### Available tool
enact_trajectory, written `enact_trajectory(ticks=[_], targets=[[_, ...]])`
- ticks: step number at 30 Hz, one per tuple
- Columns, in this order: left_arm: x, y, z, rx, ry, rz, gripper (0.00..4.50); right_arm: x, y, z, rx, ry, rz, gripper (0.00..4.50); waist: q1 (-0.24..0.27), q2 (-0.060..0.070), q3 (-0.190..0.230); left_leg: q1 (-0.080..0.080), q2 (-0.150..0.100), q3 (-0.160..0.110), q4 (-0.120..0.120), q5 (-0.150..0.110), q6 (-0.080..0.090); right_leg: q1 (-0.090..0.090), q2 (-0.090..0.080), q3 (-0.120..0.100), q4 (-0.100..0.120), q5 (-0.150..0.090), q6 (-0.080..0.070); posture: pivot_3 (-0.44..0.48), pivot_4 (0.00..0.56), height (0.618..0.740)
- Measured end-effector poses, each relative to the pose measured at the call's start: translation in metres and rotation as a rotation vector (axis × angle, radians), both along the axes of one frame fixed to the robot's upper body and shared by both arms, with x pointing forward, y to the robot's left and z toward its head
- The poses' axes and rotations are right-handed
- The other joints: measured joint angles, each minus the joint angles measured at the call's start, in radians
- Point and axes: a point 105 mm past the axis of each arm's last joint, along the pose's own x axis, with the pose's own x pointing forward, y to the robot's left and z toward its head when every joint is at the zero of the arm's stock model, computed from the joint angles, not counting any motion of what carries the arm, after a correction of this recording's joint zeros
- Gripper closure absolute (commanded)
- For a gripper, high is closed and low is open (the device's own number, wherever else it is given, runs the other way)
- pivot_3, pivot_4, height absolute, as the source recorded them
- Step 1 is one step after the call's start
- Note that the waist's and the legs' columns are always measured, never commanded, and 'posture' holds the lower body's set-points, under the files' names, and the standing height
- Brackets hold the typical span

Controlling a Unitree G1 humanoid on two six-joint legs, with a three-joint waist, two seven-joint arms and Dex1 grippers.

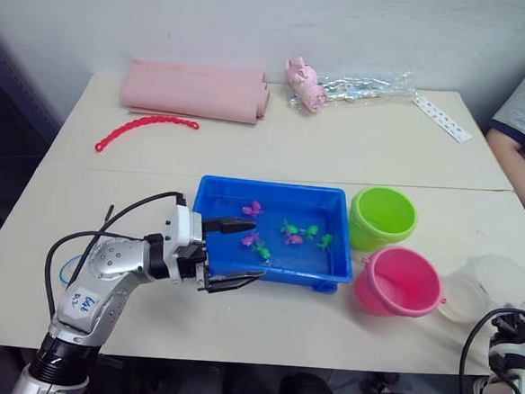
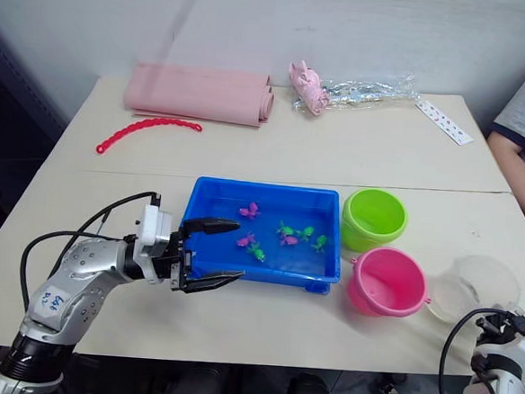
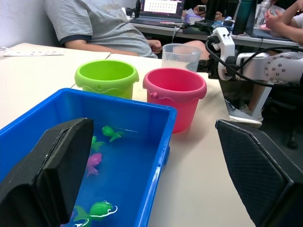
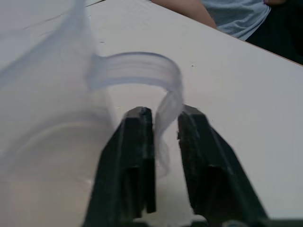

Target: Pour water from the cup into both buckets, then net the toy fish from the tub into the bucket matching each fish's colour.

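Observation:
The blue tub (image 1: 272,188) sits mid-table holding water and several tiny pink and green toy fish (image 1: 289,227). My left gripper (image 1: 259,249) is open, its fingers straddling the tub's near left corner, one over the water and one outside the front wall. Right of the tub stand the lime green bucket (image 1: 383,216) and, nearer, the pink bucket (image 1: 401,281). The clear cup (image 1: 486,285) stands upright on the table right of the pink bucket. My right gripper (image 4: 165,113) is closing on the cup's handle (image 4: 163,78).
A rolled pink mat (image 1: 196,90), a red bead chain (image 1: 146,127), a pink toy in clear wrapping (image 1: 308,85) and a white strip (image 1: 444,118) lie on the far half of the table. A person's arm (image 1: 523,148) rests at the right edge.

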Motion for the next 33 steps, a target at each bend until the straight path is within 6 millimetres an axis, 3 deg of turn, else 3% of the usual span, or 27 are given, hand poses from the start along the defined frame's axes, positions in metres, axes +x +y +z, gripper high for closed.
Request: enact_trajectory(ticks=[10, 14, 19, 24, 33], targets=[[-0.001, 0.000, -0.001, -0.006, 0.000, 0.005, 0.00, -0.005, -0.001, 0.002, -0.018, 0.012, 0.009, 4.48, -0.010, 0.001, 0.000, 0.000, 0.000, 0.000, 0.000, 0.000, 0.000, 0.000, 0.000, 0.000, 0.000, 0.000, 0.000, 0.000, 0.150, 0.740], [-0.001, 0.002, -0.002, -0.005, 0.007, 0.007, 0.00, -0.009, -0.002, 0.026, -0.117, 0.008, 0.071, 4.48, -0.011, 0.002, 0.000, 0.000, 0.000, 0.000, 0.000, 0.000, 0.000, 0.000, 0.000, 0.000, 0.000, 0.000, 0.000, 0.000, 0.150, 0.740], [-0.004, 0.004, 0.000, 0.012, 0.021, -0.040, 0.00, -0.013, 0.008, 0.073, -0.427, 0.069, 0.240, 4.48, -0.008, 0.002, 0.000, 0.000, 0.000, 0.000, 0.000, 0.000, 0.000, 0.000, 0.000, 0.000, 0.000, 0.000, 0.000, 0.000, 0.150, 0.740], [0.000, 0.001, 0.008, 0.003, 0.022, -0.108, 0.00, -0.015, 0.018, 0.094, -0.607, 0.128, 0.346, 4.48, -0.007, 0.002, 0.000, 0.000, 0.000, 0.001, 0.000, 0.000, 0.001, 0.000, 0.000, 0.001, -0.001, 0.000, 0.000, 0.000, 0.150, 0.740], [0.003, -0.010, 0.008, -0.008, 0.035, -0.174, 0.00, -0.018, 0.024, 0.126, -0.901, 0.195, 0.354, 4.48, -0.006, 0.002, 0.000, 0.000, 0.000, 0.001, 0.000, 0.000, 0.000, 0.000, 0.001, 0.001, -0.001, 0.000, 0.000, 0.000, 0.150, 0.740]])
